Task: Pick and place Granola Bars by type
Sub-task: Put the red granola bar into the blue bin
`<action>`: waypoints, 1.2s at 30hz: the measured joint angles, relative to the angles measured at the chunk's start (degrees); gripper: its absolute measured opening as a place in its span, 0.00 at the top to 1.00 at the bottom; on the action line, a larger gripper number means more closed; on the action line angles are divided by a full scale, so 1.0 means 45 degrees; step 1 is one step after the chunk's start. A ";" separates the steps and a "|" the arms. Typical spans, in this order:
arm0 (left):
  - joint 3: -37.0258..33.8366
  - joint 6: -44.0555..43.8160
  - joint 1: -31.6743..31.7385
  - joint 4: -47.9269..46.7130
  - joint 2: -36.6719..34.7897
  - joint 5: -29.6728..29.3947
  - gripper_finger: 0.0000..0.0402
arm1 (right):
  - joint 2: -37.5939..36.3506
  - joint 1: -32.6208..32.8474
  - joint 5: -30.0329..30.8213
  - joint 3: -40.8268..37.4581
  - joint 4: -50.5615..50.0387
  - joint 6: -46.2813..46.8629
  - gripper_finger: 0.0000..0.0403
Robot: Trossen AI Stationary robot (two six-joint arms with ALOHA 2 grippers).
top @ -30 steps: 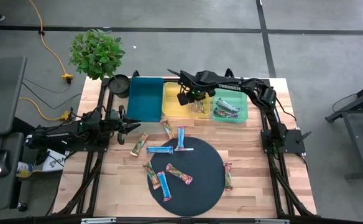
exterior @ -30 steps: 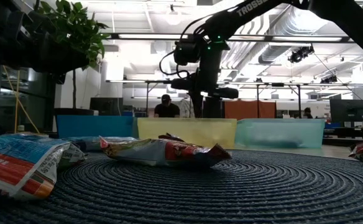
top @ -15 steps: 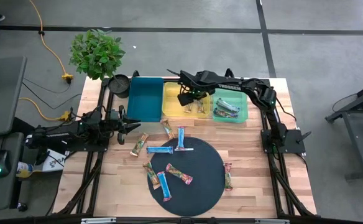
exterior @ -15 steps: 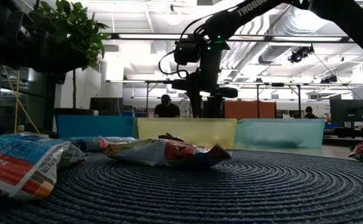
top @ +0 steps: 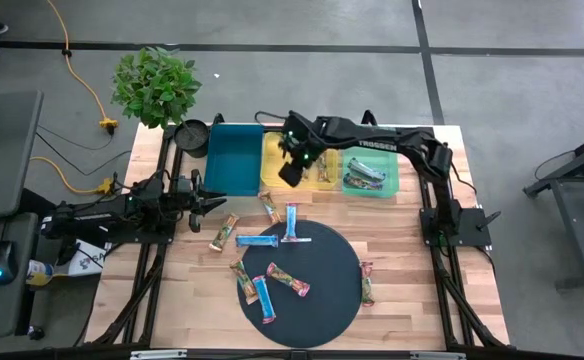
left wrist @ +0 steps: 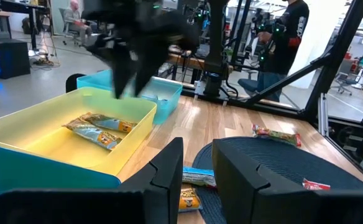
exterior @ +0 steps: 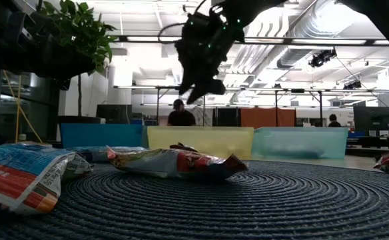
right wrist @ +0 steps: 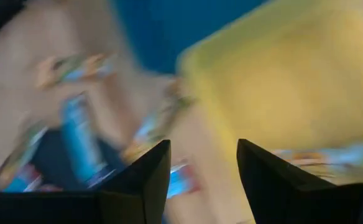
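Even, bright overhead light falls on the pale wooden table, with only soft shadows beside the round dark woven mat. At table height, ceiling strip lights backlight the scene, and the nearest blue-wrapped bar is soft. The right wrist view is heavily motion-smeared; the yellow plastic tray blurs.

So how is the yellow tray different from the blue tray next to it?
The yellow tray already has tan-brown granola bars lying in it, while the blue tray looks bare inside from above. The yellow tray sits in the middle of the row; the blue tray is at the end nearest the plant. The right end effector hangs over the yellow tray, not the blue one. Both are rectangular plastic trays, similar in size.
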 joint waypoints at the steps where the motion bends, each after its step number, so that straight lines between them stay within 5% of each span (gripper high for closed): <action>1: 0.0000 -0.0004 0.0000 0.0000 0.0003 0.0001 0.79 | -0.0041 0.0156 -0.0471 0.0000 -0.0077 -0.0289 0.58; 8: 0.0003 -0.0003 0.0001 0.0000 0.0004 0.0019 0.79 | -0.0719 0.1483 -0.1666 -0.0005 -0.2087 -0.1596 0.58; 16: 0.0002 -0.0002 0.0003 0.0000 0.0004 0.0019 0.79 | -0.1832 0.2994 0.0194 -0.0010 -0.6042 -0.0878 0.59; 36: 0.0003 -0.0005 0.0003 0.0000 0.0004 0.0010 0.79 | -0.3667 0.7956 0.4053 -0.0015 -1.0186 1.3785 0.59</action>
